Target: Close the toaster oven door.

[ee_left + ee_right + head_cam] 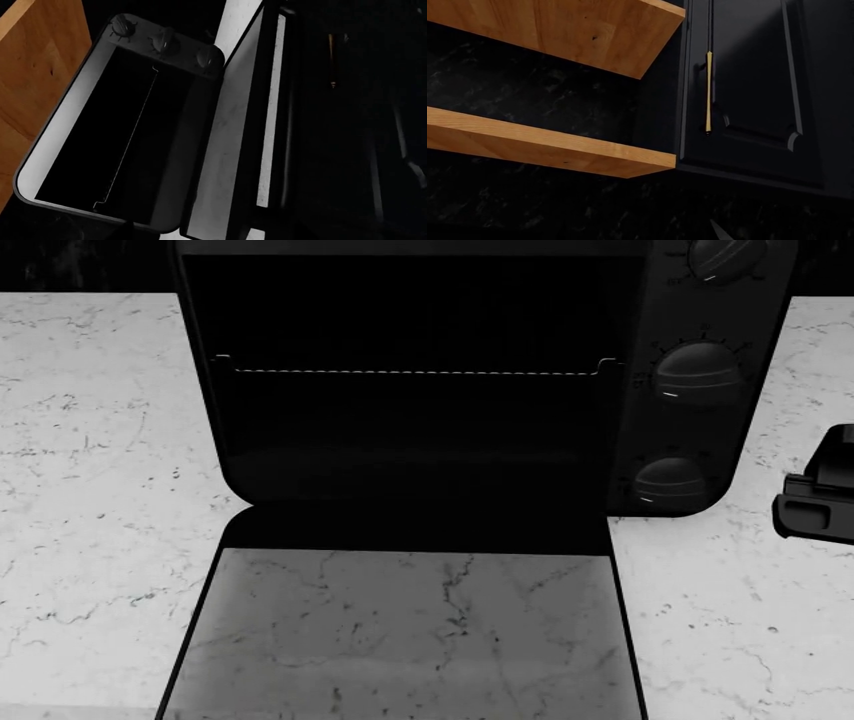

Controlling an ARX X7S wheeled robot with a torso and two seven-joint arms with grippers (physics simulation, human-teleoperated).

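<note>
The black toaster oven stands on the counter, with its wire rack showing in the open cavity and three round knobs down its right side. The door lies flat, fully open toward me, and the marble shows through its glass. Its handle is below the frame. A black part of my right gripper shows at the right edge, beside the oven's lowest knob and apart from it. The left wrist view shows the oven and the open door from close by. My left gripper's fingers do not show.
The white marble counter extends on both sides of the oven. The right wrist view shows wooden shelves on a dark wall and a dark cabinet with a gold handle. A wooden shelf shows beside the oven.
</note>
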